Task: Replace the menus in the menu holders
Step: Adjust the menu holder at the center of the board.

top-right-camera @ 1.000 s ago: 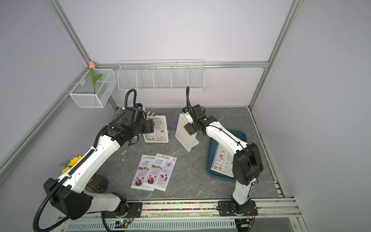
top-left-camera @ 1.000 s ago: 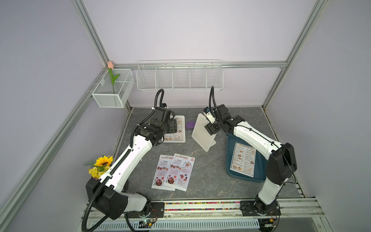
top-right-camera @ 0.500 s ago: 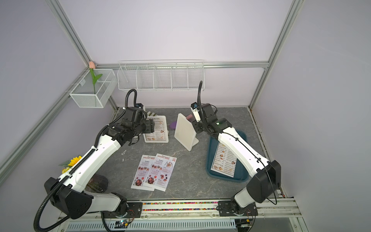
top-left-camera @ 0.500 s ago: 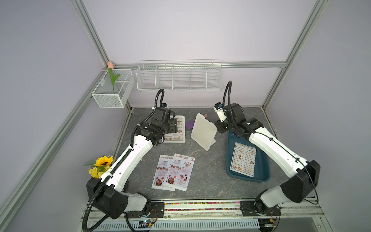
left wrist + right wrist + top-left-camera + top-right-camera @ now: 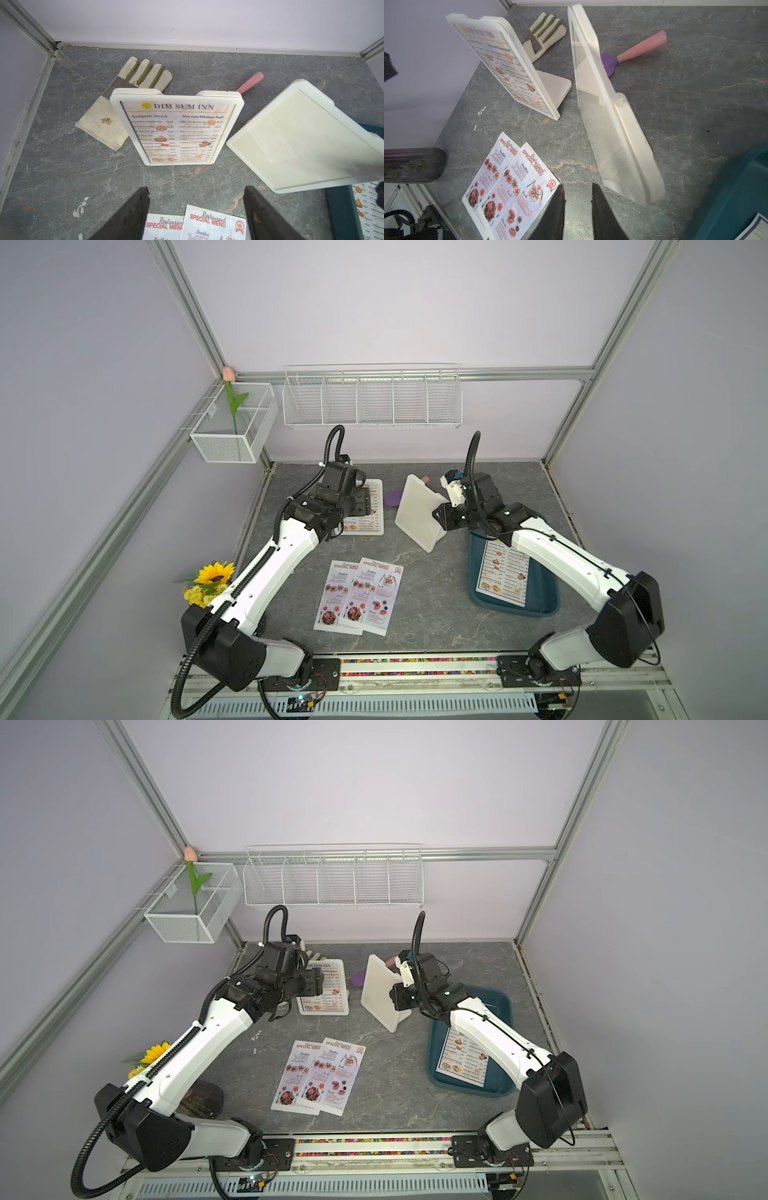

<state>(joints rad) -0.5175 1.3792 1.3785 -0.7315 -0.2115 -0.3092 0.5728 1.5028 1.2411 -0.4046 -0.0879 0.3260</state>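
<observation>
My left hand [image 5: 196, 188] gapes wide above the bench [image 5: 62, 166]. Ahead stands a menu holder [image 5: 135, 97] carrying the DIM SUM INN menu [image 5: 176, 133], with a stained glove [image 5: 124, 97] lying behind it. An empty holder [image 5: 301, 135] tilts beside it. Two SPECIAL MENU sheets [image 5: 214, 222] lie nearest me, overlapping.

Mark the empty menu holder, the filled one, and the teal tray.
empty menu holder [image 5: 299, 137], left wrist view, middle of its blank face.
filled menu holder [image 5: 178, 98], left wrist view, white top border.
teal tray [image 5: 542, 597], in a top view, bare part of its floor.

grey table [image 5: 436, 605]: two holders [image 5: 417, 510], two menus [image 5: 361, 597], tray [image 5: 544, 593], glove [image 5: 124, 99], spatula [image 5: 641, 46].
</observation>
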